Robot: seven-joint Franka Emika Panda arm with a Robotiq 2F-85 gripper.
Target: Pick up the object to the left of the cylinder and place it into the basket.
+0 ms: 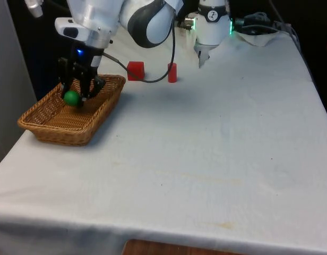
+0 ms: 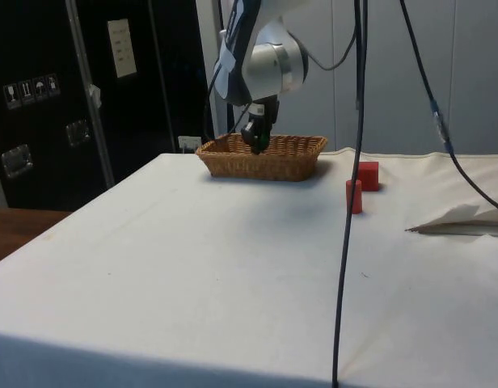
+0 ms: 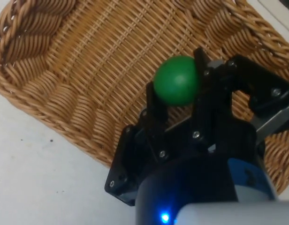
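Note:
A green ball (image 1: 71, 98) sits between the two black fingers of my gripper (image 1: 75, 96), which is shut on it. The ball hangs low inside the wicker basket (image 1: 46, 133) at the front view's left, close above its woven floor (image 3: 88, 56). The wrist view has the ball (image 3: 176, 80) pinched by the gripper (image 3: 176, 88) over the basket's floor. A red cube (image 1: 135, 70) and a red cylinder (image 1: 172, 73) stand on the cloth beyond the basket, the cube on the cylinder's left in the front view. In the side view the gripper (image 2: 255, 145) dips into the basket (image 2: 265, 166).
A black cable (image 1: 153, 79) hangs from my arm above the cloth. A crumpled white sheet (image 1: 259, 34) lies at the far right corner. The basket stands close to the table's left edge in the front view.

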